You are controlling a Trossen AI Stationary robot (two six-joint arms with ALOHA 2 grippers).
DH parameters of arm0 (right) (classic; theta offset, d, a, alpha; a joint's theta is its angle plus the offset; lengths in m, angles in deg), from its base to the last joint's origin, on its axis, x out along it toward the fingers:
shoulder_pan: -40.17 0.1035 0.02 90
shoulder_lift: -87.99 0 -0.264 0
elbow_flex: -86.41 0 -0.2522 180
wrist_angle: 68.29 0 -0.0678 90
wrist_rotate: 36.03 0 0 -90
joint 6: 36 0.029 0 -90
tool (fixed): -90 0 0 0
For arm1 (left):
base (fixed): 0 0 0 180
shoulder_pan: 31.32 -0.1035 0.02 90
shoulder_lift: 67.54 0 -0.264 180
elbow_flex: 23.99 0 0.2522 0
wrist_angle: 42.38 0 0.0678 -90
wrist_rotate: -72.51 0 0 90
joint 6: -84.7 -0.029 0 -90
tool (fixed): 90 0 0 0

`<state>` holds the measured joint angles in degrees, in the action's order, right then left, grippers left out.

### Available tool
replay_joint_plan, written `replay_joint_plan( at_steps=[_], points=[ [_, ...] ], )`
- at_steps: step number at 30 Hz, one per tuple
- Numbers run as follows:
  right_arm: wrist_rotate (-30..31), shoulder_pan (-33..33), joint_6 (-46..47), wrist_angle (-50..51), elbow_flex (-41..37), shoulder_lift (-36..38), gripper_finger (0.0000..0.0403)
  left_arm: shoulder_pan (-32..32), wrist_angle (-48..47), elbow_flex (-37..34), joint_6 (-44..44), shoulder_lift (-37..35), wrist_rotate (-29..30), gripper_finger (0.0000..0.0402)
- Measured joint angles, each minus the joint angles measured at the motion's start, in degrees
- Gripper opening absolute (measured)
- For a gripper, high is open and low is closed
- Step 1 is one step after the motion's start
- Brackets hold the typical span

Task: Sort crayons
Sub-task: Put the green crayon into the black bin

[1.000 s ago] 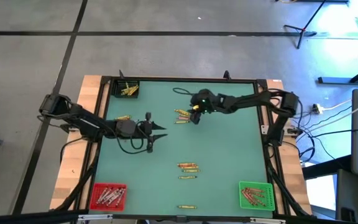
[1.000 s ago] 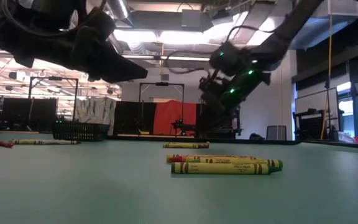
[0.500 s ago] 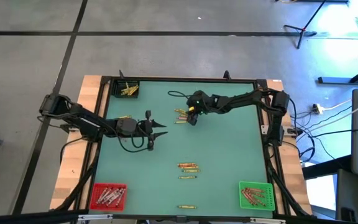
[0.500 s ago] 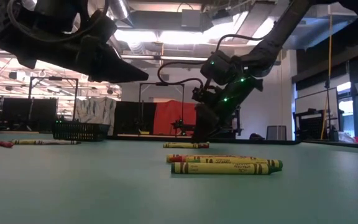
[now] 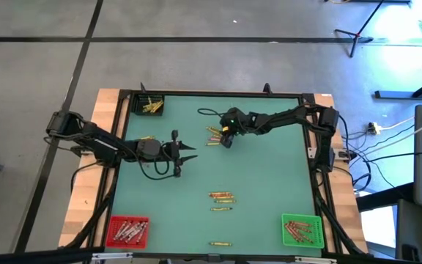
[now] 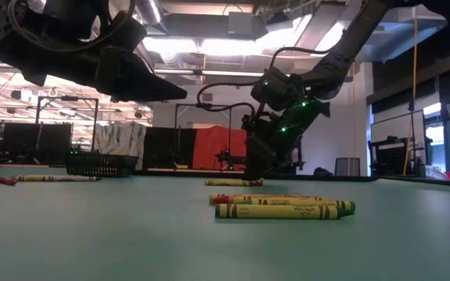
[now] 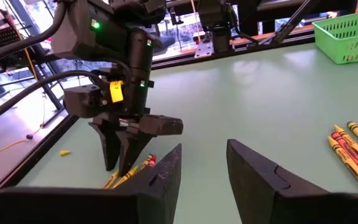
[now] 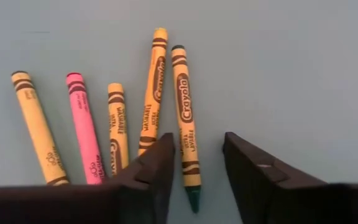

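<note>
Crayon between the fingers: a yellow-orange crayon with a dark green tip (image 8: pixel 186 130) lies flat on the mat. Its long side runs the same way as the right gripper's fingers, and the green tip points back toward the wrist.
Its neighbours: four more crayons (image 8: pixel 79 127) lie beside it, three yellow and one pink, fanned out a little and all pointing nearly the same way.
Right gripper: the right gripper (image 5: pixel 224 139) is down low on the far middle of the mat. Its fingers stand one on each side of the green-tipped crayon with a small gap, not squeezing it.
Left gripper: the left gripper (image 5: pixel 187 152) hangs above the mat on the left side, fingers apart and holding nothing.
Other crayons: a small bunch (image 5: pixel 222 196) lies near the middle front of the mat.
Mat: a smooth green mat (image 5: pixel 269 183) with a black frame.
Bins: a red bin (image 5: pixel 127 231), a green bin (image 5: pixel 302 229) and a black bin (image 5: pixel 149 105) sit in three corners.
Room: grey floor, bright ceiling lights, black stands far back.
</note>
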<state>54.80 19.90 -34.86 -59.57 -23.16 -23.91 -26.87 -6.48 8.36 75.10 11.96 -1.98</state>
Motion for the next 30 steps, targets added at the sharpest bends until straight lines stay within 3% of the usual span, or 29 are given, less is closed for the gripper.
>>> replay_joint_plan(
  at_steps=[9, 19, 27, 30],
  points=[
    [-0.4, 0.0, -0.6, 1.0, 0.0, -0.1, 0.0011, 0.1, 0.1, 0.0, -2.9, 0.0, 0.4, 0.0112],
    [4.1, 1.2, -2.6, 3.4, -0.5, 3.0, 0.0007, 0.1, 1.5, 0.0, -7.2, 0.0, 3.4, 0.0112],
    [10.2, 6.1, -3.1, 6.0, -1.3, 9.0, 0.0005, 0.1, 1.5, 0.0, -7.5, 0.0, 3.0, 0.0112],
    [11.8, 8.9, -3.2, 2.3, -3.2, 11.3, 0.0006, 0.1, 1.0, 0.0, -7.5, 0.0, 3.0, 0.0112]
  ],
)
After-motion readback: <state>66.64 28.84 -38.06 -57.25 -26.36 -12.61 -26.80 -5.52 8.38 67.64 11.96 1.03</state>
